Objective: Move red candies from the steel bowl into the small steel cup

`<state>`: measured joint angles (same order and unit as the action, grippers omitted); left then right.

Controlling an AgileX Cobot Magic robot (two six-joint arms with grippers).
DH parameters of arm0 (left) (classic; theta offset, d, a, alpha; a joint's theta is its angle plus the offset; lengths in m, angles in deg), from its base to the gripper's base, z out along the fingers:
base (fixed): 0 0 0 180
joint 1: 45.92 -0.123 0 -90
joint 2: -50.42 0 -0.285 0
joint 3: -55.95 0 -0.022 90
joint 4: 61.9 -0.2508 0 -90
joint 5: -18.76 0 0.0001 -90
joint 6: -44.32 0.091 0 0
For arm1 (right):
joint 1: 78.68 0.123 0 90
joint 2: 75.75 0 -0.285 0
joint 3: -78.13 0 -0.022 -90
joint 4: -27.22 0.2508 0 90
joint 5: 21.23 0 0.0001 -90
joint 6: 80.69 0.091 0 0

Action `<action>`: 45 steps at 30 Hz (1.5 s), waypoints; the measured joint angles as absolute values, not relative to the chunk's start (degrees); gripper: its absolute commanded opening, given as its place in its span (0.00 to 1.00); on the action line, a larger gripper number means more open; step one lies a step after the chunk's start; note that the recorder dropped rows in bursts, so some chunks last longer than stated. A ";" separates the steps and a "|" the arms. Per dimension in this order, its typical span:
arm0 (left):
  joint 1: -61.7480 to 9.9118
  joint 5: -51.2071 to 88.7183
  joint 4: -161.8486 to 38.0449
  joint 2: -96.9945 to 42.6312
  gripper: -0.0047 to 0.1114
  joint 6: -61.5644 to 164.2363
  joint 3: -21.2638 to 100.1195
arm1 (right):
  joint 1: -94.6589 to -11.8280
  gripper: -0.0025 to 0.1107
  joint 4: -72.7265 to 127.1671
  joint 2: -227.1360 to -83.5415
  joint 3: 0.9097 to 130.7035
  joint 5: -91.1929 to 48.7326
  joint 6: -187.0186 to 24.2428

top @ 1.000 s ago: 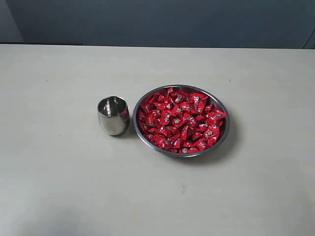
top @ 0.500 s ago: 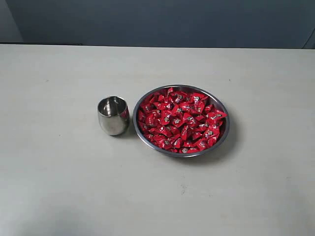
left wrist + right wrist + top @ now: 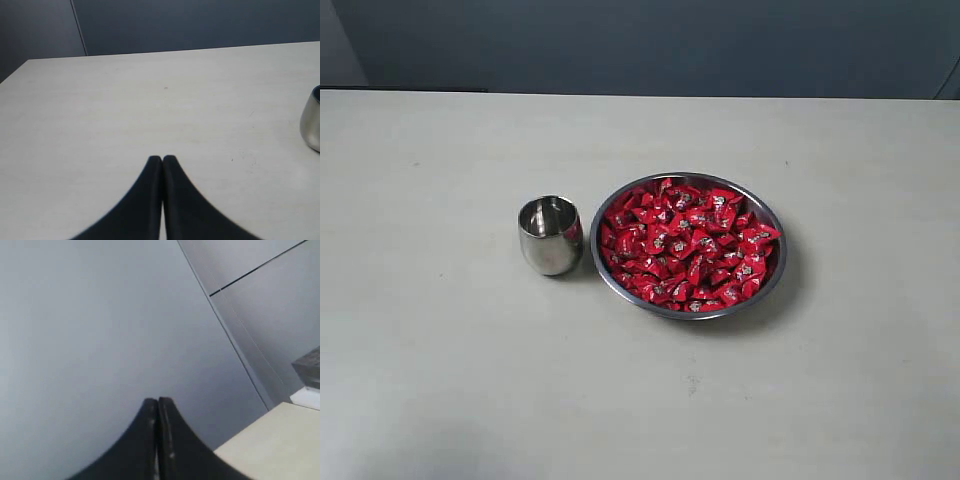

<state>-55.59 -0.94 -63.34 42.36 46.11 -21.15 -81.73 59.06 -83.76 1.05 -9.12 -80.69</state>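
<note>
Bowl: wide, shallow, shiny steel, upright, heaped with candies in red twisted wrappers. Cup: small, rounded, polished steel, upright just beside bowl, on its left, no candy visible inside.

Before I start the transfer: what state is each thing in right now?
small steel cup, upright, looks empty
steel bowl, upright, full of candies
red candies, wrapped, all in the bowl
left gripper, shut, empty
right gripper, shut, empty

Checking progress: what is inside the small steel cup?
Inside the small steel cup only bare, shiny inner wall shows. Its bottom is hidden behind the near wall, so anything lying there cannot be seen.
</note>
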 measured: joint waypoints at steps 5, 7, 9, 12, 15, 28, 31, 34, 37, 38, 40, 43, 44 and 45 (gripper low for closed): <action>-55.59 -0.94 -63.34 42.36 0.04 46.11 -21.15 | -81.73 0.02 60.47 -83.76 1.05 -6.57 -75.60; -55.59 -0.94 -63.34 42.36 0.04 46.11 -21.15 | -81.73 0.02 58.83 -83.76 1.34 -7.96 -74.31; -55.59 -0.94 -63.34 42.36 0.04 46.11 -21.15 | -81.73 0.02 56.93 -83.76 3.13 -10.94 -73.57; -55.59 -0.94 -63.34 42.36 0.04 46.11 -21.15 | -81.73 0.02 53.43 -84.40 8.13 -14.72 -72.95; -55.59 -0.94 -63.34 42.36 0.04 46.11 -21.15 | -80.36 0.02 48.02 -89.21 14.92 -18.05 -72.81; -55.59 -0.94 -63.34 42.36 0.04 46.11 -21.15 | -53.86 0.02 27.86 -134.52 45.03 -28.42 -73.49; -55.59 -0.94 -63.34 42.36 0.04 46.11 -21.15 | -51.82 0.02 27.22 -144.56 52.32 -36.38 -75.39; -55.59 -0.94 -63.34 42.36 0.04 46.11 -21.15 | -51.43 0.02 27.22 -152.57 60.18 -46.10 -78.18; -55.59 -0.94 -63.34 42.36 0.04 46.11 -21.15 | -51.43 0.02 28.67 -158.98 65.70 -52.39 -82.95; -55.59 -0.94 -63.34 42.36 0.04 46.11 -21.15 | -51.43 0.02 30.77 -162.00 67.47 -53.68 -86.81; -55.59 -0.94 -63.34 42.36 0.04 46.11 -21.15 | -51.43 0.02 34.26 -165.24 68.79 -54.24 -90.96; -55.59 -0.94 -63.34 42.36 0.04 46.11 -21.15 | -51.43 0.02 40.29 -170.27 69.47 -54.50 -95.90; -55.59 -0.94 -63.34 42.36 0.04 46.11 -21.15 | -51.43 0.02 41.97 -171.84 69.47 -54.50 -97.24; -55.59 -0.94 -63.34 42.36 0.04 46.11 -21.15 | -51.43 0.02 44.04 -174.20 69.47 -54.25 -98.24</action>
<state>-55.59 -0.94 -63.34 42.36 46.11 -21.15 -51.43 44.04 -174.20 69.47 -54.25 -98.24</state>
